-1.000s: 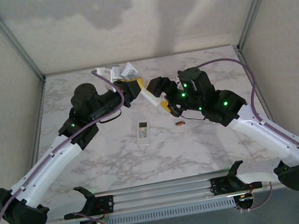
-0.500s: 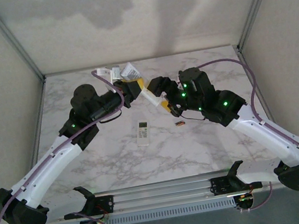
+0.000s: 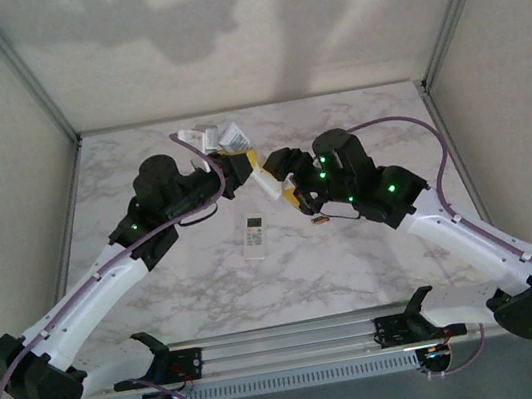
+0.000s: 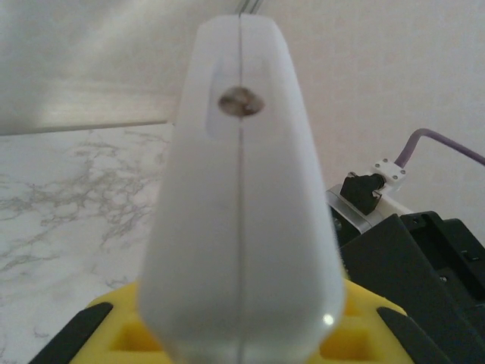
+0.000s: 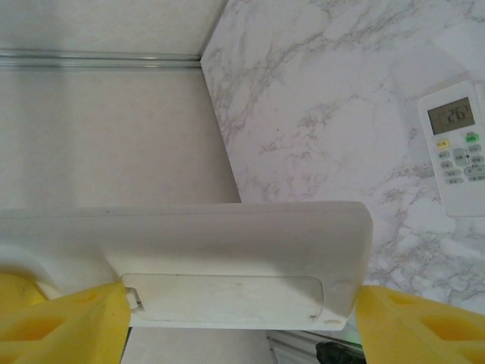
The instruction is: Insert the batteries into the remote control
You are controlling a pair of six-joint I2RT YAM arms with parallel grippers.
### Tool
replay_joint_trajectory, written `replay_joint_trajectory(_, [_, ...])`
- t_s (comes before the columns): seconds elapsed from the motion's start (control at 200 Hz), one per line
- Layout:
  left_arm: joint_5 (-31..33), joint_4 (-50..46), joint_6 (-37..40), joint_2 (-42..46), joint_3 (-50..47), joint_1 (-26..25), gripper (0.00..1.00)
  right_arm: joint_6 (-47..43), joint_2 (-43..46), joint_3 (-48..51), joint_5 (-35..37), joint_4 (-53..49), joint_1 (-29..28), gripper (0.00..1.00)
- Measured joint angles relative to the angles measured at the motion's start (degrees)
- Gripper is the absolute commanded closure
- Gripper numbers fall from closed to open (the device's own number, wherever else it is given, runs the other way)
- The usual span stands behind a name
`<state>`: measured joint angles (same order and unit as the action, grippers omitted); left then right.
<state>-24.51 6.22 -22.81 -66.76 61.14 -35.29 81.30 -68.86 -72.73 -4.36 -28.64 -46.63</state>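
Observation:
The remote control [image 3: 268,181] is a long white bar held off the table between both arms. My left gripper [image 3: 252,164] is shut on one end of it; in the left wrist view that end [image 4: 239,227] rises out of the yellow pads [image 4: 114,334]. My right gripper [image 3: 291,191] straddles the other end. In the right wrist view the remote's back [image 5: 227,235] and its closed battery cover [image 5: 223,296] lie between the wide-apart yellow fingers [image 5: 61,326]. Whether the pads press on it I cannot tell. One battery [image 3: 318,220] lies on the marble just under the right wrist.
A shorter white remote with a display [image 3: 255,237] lies face up near the table's middle, also visible as the display remote [image 5: 458,148] on the right. Small white tags [image 3: 220,134] sit on the left gripper. The marble table [image 3: 162,307] is walled on three sides.
Both grippers and the remote have moved slightly down. The right gripper's fingers have come closer together around the remote's end. The left grip is unchanged.

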Motion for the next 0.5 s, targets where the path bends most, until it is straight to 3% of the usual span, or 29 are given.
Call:
replay_joint_trajectory(0.27, [1.4, 2.1, 2.2, -0.8, -4.0, -0.4, 1.0, -0.9, 2.8, 10.1, 2.2, -11.7, 0.2, 0.27])
replay_joint_trajectory(0.38, [0.6, 5.2, 1.3, -2.5, -6.1, -0.9, 1.0, -1.7, 7.3, 15.9, 2.8, -14.4, 0.4, 0.19])
replay_joint_trajectory(0.501, [-0.4, 7.6, -0.9, -3.9, -8.5, -2.0, 1.0, -2.3, 10.6, 16.9, 1.2, -10.3, 0.5, 0.01])
